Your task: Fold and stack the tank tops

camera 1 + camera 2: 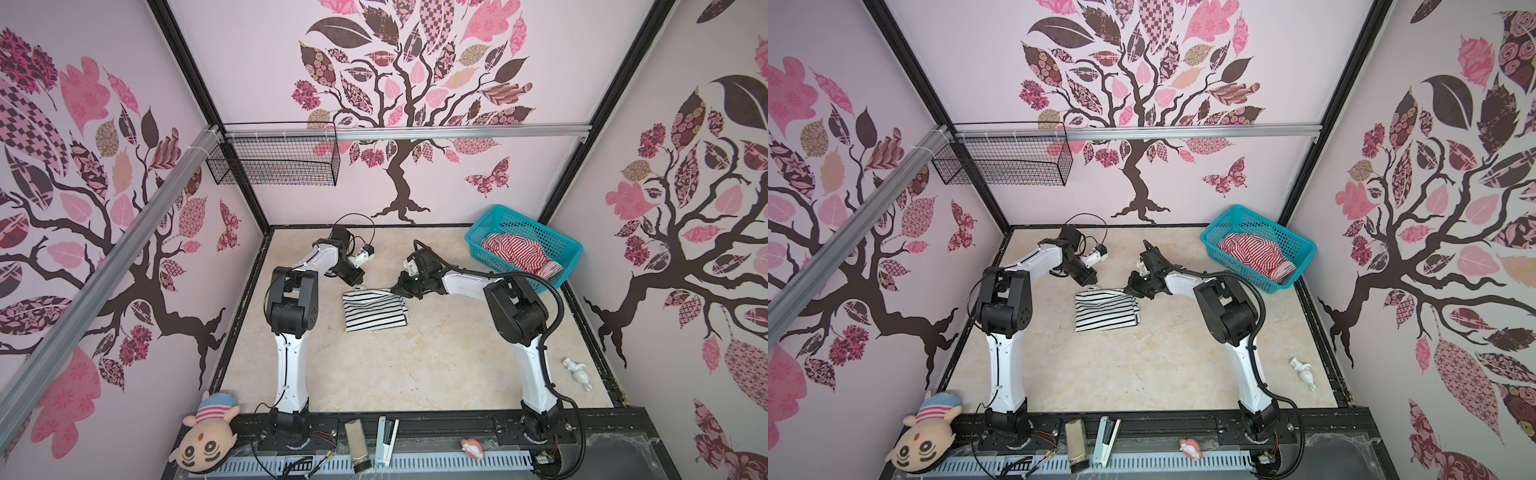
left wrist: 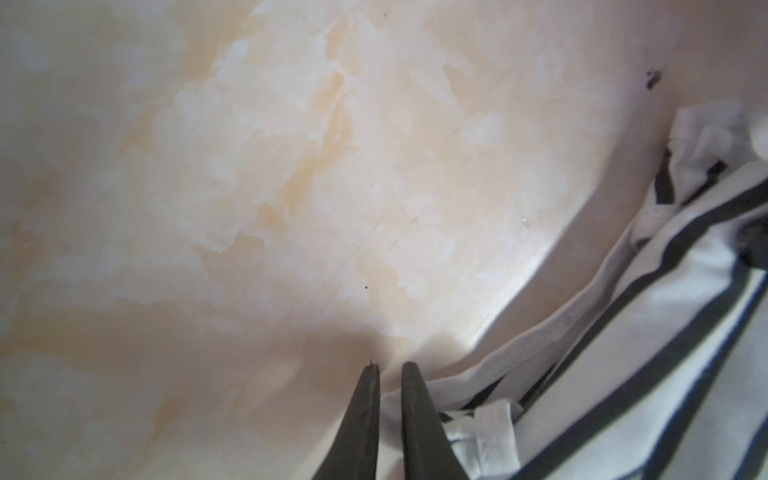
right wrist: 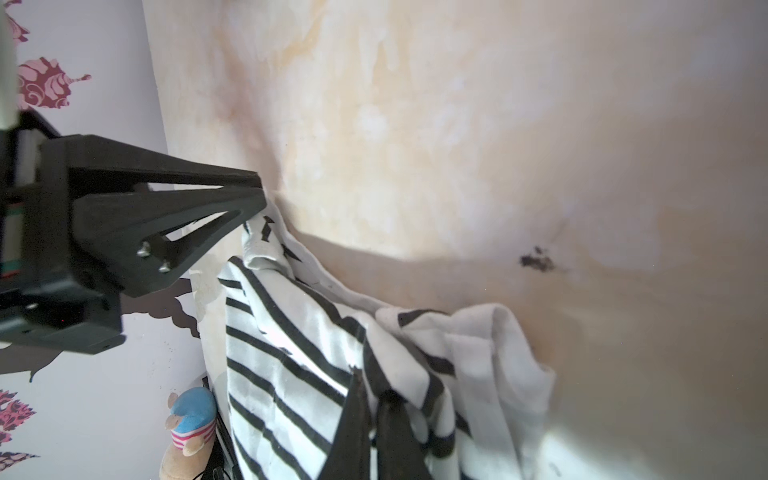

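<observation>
Work surface: marbled beige table (image 1: 415, 365), enclosed by walls with a tree pattern.
Black-and-white top: lies on the table (image 1: 374, 311) (image 1: 1106, 311) about mid-way between the two arms, folded to a rough rectangle. The near and side edges lie flat. The far edge is rumpled and raised where the grippers meet it.
Red-and-white top: bunched and unfolded (image 1: 519, 253) inside the teal basket (image 1: 540, 232) at the far right corner of the table. It is well apart from the black-and-white top.
Left gripper: positioned at the far left corner of the black-and-white top (image 1: 360, 286). In the left wrist view (image 2: 388, 368) the fingers stand nearly together, with a narrow slit through which the table shows. The white hem of the top (image 2: 665, 332) lies just beside one finger. In the right wrist view (image 3: 259, 195) the tips touch the corner of the cloth. It cannot be told whether any cloth is pinched.
Right gripper: positioned at the far right corner of the same top (image 1: 392, 289). In the right wrist view (image 3: 372, 386) the fingers are pressed together on a gathered fold of the striped cloth (image 3: 291, 353).
Other items: plush doll (image 1: 208, 436) at the near left corner. White figurine (image 1: 577, 372) on the table near the right arm's base. Black wire basket (image 1: 274, 162) hung on the back rail.
</observation>
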Tool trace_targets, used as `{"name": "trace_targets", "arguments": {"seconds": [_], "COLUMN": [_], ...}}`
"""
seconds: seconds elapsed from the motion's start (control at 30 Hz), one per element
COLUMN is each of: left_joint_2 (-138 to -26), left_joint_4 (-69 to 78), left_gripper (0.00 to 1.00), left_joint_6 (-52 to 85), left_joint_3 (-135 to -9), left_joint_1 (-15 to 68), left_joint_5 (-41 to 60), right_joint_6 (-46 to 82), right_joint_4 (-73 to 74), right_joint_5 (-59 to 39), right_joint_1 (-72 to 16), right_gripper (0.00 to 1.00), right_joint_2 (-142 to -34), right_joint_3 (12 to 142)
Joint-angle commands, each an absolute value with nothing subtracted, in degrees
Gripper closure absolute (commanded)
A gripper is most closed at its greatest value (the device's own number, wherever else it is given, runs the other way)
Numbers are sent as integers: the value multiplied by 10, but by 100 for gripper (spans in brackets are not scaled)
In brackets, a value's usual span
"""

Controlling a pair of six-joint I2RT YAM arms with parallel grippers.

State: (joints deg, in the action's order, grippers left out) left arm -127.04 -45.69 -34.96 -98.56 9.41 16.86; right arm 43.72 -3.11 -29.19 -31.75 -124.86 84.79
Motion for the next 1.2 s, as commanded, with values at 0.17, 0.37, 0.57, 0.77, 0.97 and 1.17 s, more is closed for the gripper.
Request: {"name": "trace_targets", "arguments": {"seconds": [0.17,0.37,0.57,0.77,0.97,1.17], "left_joint_2": [-1268,-1270,-1270,-1267,-1263,-1241], "left_joint_4": [-465,-466,-470,-475,-472,-435], "left_gripper": [92,92,92,93,92,84], "left_joint_6": [-366,-362,-365,-371,-371,-323], "left_joint_3": [-943,-941,-941,-936,-928,-916], "left_joint_1": [97,97,99,103,105,99], "left_joint_5": [167,168,170,171,163,132], "right_joint_6": [442,463,477,504,517,510], "right_joint_4": [28,58,77,106,114,116], "right_joint_5": [-289,-286,-278,-261,-291,-316], "right_joint_1": [-307,-288,-275,-267,-264,-264], "right_gripper": [100,100,100,100,99,58], "right_joint_2": [-1164,-1161,-1167,-1177,-1206,-1226], "right_joint_3": [801,769,750,726,740,757]}}
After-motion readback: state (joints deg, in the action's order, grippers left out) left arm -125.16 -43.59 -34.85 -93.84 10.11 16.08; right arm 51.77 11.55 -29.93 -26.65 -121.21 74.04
